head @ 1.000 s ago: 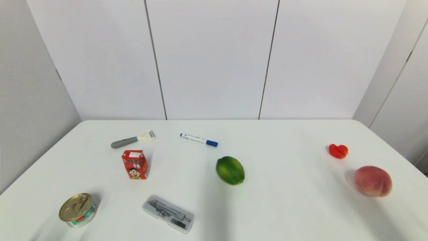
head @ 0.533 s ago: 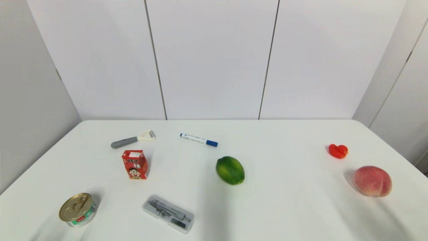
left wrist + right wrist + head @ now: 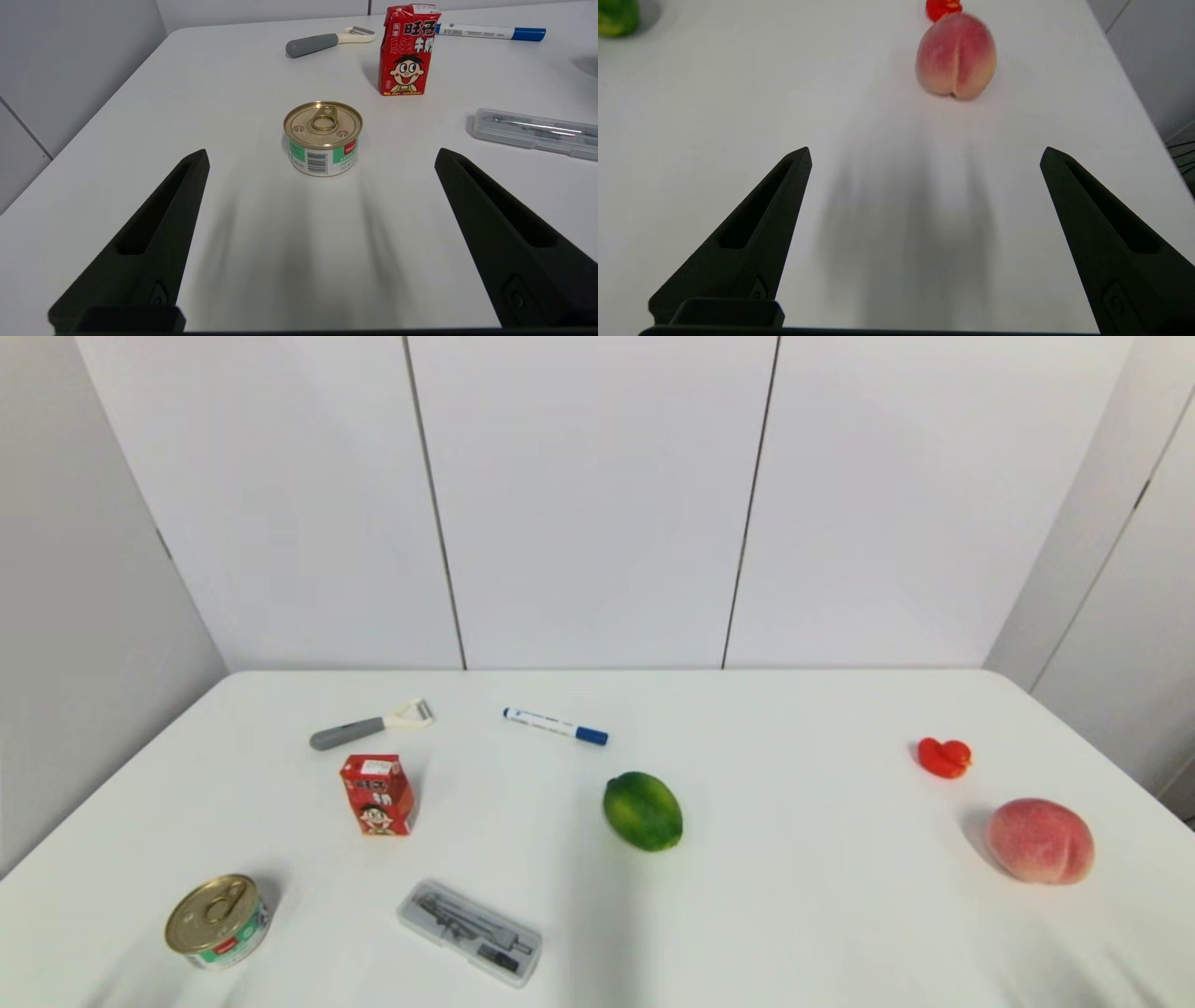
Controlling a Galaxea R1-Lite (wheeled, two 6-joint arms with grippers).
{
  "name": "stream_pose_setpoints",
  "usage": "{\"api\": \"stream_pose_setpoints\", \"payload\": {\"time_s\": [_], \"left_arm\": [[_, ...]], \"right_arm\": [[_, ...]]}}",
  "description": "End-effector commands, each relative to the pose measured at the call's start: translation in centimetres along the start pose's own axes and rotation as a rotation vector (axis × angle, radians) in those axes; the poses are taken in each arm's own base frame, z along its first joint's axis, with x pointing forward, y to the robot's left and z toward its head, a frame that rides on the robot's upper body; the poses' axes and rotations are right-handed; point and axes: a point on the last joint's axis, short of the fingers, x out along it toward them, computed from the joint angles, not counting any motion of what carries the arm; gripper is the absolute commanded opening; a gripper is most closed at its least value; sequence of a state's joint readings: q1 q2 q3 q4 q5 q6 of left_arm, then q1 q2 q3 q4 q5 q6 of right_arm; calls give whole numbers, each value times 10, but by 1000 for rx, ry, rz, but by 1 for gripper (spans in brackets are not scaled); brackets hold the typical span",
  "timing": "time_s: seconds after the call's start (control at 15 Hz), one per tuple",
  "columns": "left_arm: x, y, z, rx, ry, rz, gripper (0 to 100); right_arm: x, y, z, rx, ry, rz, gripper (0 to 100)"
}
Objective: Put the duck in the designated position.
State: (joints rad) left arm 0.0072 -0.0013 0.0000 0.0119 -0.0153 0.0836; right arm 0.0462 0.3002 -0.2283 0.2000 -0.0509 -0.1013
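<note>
1. The duck (image 3: 944, 757) sits on the white table (image 3: 803, 915), far right, just behind the peach (image 3: 1040, 841).
2. The right gripper (image 3: 924, 156) hovers over bare table near the peach, fingers spread wide, holding nothing.
3. The left gripper (image 3: 321, 156) faces the tin can (image 3: 323, 138), likewise wide apart and empty.

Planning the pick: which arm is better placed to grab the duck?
Right. The duck sits at the table's right side behind the peach, and the open right gripper faces both; the open left gripper faces the can.
</note>
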Motion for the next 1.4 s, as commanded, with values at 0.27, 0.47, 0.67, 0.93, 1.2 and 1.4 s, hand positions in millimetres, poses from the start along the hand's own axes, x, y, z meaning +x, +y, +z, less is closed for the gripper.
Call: {"api": "stream_pose_setpoints", "payload": {"time_s": [0.27, 0.47, 0.67, 0.93, 1.2, 1.4], "left_arm": [[0, 0, 0, 1, 2, 0, 100], [0, 0, 0, 1, 2, 0, 100], [0, 0, 0, 1, 2, 0, 100], [0, 0, 0, 1, 2, 0, 100], [0, 0, 0, 1, 2, 0, 100], [0, 0, 0, 1, 2, 0, 100]], "right_arm": [[9, 4, -33, -2, -26, 5, 100], [7, 6, -42, -1, -60, 22, 100], [2, 7, -47, 5, -136, 14, 100], [-3, 8, -50, 4, -240, 7, 100], [-1, 8, -50, 12, -274, -3, 100], [-1, 7, -50, 44, -276, -2, 100]]}}
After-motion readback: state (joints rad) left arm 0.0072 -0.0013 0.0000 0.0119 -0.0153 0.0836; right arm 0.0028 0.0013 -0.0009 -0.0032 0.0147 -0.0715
